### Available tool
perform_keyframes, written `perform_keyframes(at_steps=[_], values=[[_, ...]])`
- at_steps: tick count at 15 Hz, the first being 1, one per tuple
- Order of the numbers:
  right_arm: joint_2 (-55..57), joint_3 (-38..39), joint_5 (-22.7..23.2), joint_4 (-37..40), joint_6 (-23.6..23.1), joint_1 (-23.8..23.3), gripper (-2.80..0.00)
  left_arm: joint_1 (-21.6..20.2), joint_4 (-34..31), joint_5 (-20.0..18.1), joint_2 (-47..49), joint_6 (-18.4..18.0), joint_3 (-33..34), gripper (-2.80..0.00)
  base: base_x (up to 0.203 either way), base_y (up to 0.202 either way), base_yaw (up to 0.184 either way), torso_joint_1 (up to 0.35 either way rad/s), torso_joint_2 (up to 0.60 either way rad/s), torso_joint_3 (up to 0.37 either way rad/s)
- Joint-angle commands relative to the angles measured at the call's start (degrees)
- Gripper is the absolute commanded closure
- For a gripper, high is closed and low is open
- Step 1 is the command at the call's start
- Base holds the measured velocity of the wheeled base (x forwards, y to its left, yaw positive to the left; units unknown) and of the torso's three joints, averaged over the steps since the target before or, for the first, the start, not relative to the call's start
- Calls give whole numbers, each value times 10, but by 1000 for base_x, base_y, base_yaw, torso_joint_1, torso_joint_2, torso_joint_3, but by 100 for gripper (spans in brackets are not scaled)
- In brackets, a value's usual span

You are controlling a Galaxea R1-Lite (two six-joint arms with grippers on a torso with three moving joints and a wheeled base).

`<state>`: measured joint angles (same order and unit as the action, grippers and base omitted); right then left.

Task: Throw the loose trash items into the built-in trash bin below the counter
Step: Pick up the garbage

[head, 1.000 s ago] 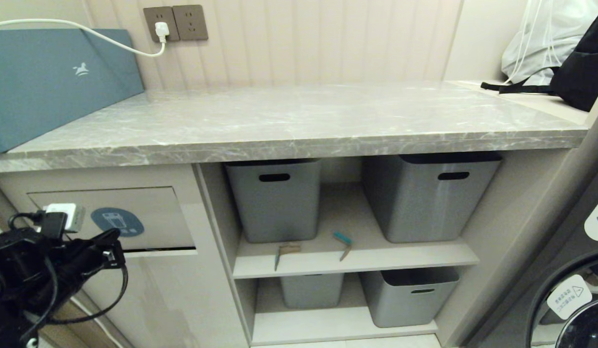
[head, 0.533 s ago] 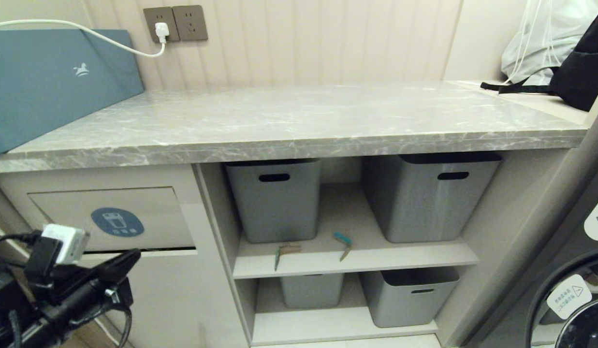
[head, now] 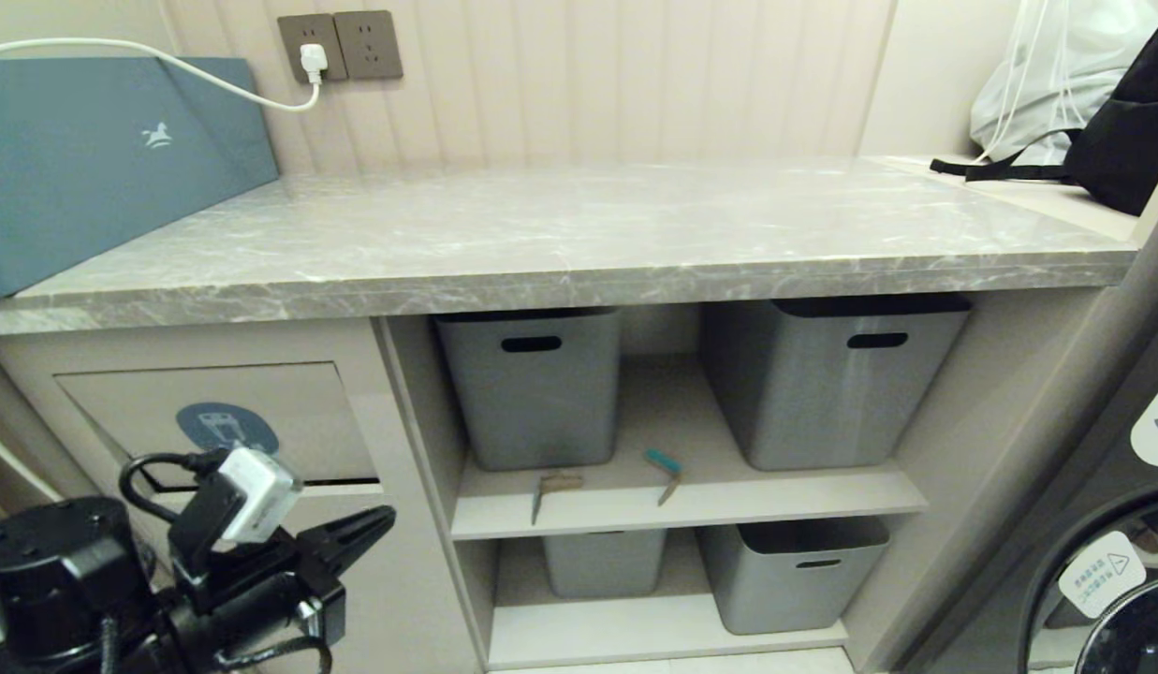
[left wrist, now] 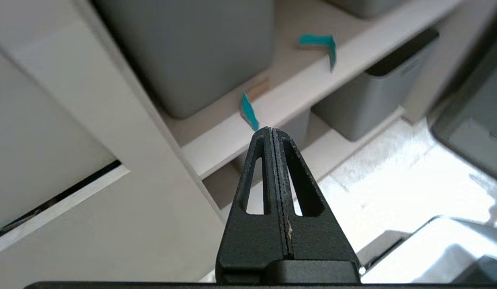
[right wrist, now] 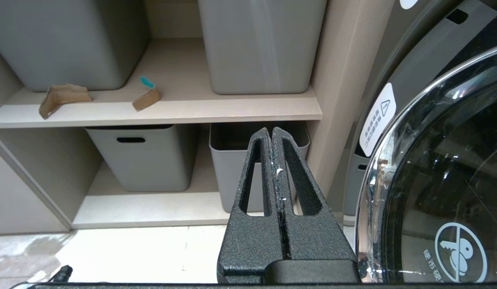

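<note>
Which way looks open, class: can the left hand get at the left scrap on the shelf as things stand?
Probably yes. The left hand, shut and empty, points toward the open shelf, and nothing stands between it and the left scrap, which lies before the grey tub.

White bin icon on the trash flap's blue sticker (head: 227,428); white horse logo on the teal box (head: 156,137).

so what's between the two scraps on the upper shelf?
Nothing: in the head view the shelf is bare between the left scrap and the right scrap. The right wrist view shows the same gap.
</note>
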<state>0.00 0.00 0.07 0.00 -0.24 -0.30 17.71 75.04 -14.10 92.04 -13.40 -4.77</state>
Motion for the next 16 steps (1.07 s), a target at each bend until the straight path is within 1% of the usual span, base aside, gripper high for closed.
perform_keyframes(at_steps=[1,3,5,9,10,12,16], values=[[0,0,0,0,0,0,0,13,4,-1,15,-5,2,0,0,0,0,0,0,0],[0,0,0,0,0,0,0,15,4,-1,41,-8,4,0,0,0,0,0,0,0],[0,0,0,0,0,0,0,16,-4,-1,82,-8,-15,0,0,0,0,0,0,0],[0,0,0,0,0,0,0,23,-91,1,144,-12,-119,0,0,0,0,0,0,0],[0,0,0,0,0,0,0,29,-114,3,160,-12,-145,0,0,0,0,0,0,0],[0,0,0,0,0,0,0,50,-139,10,194,-15,-190,0,0,0,0,0,0,0],[0,0,0,0,0,0,0,95,-181,78,269,-19,-294,0,0,0,0,0,0,0]])
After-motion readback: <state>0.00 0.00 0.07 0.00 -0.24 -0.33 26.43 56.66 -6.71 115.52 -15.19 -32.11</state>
